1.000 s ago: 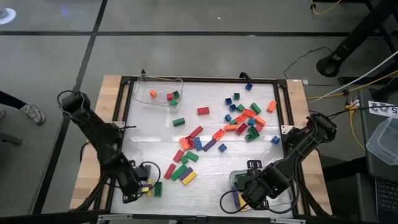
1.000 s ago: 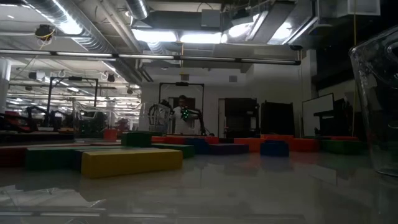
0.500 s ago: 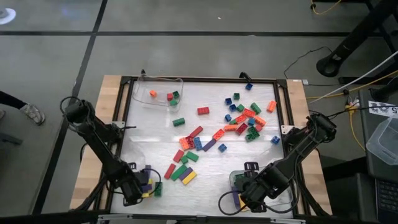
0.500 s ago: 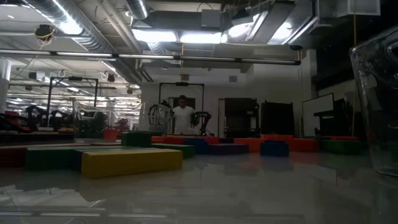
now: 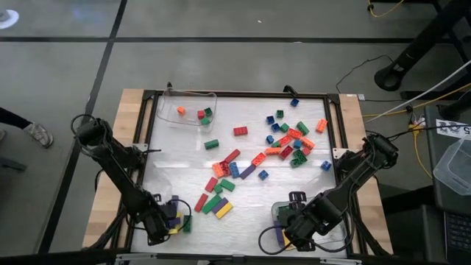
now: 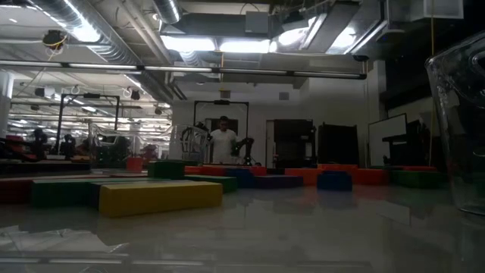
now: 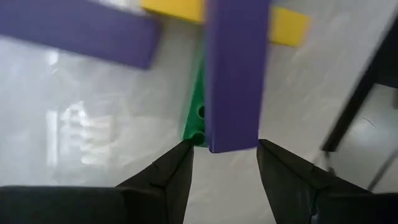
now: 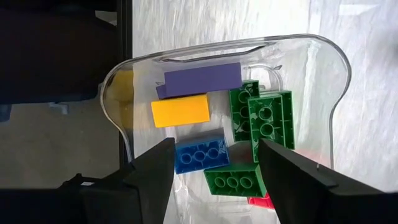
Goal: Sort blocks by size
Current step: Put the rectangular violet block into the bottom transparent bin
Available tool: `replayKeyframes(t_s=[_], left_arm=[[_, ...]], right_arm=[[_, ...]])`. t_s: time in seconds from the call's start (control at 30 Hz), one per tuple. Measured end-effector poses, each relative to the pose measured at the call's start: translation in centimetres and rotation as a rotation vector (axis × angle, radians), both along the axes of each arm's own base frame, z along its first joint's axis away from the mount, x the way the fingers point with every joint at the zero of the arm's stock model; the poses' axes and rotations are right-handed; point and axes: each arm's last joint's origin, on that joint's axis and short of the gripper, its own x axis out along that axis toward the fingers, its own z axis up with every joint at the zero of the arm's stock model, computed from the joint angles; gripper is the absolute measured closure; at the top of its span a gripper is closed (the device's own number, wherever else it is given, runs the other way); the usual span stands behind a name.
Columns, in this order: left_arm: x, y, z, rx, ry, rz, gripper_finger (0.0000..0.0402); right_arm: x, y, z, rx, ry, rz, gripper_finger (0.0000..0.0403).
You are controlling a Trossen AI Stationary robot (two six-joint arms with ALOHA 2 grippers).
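Blocks (image 5: 280, 143) strewn (pale tabletop (image 5: 250, 191)).

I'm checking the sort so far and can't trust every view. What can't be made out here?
- High view: right gripper covers the clear plastic tray; contents hidden.
- Left wrist view: long purple brick, between the left gripper fingers, runs off the edge.
- Low view: far bricks too dark.

- White-topped table (image 5: 243, 195) with dark frame and wooden edges.
- Loose blocks (image 5: 291, 140) scattered mid-table and toward the far right.
- Clear tray (image 5: 187, 109) at far left corner; another clear tray (image 8: 336, 74) at near right, both holding blocks.
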Motion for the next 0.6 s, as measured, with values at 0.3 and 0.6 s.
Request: replayKeyframes(t_s=[0.3,0.6], left_arm=[[0.0,0.0,0.0,-0.007,0.009,0.044,0.0235],[0.4,-0.6,1.8,0.000,0.015,0.049,0.0235]], right_arm=[[0.2,0.2,0.1,0.019,-0.021,0.001,0.0173],[0.2,0.2,0.1,0.017,-0.024,0.009,0.0173]])
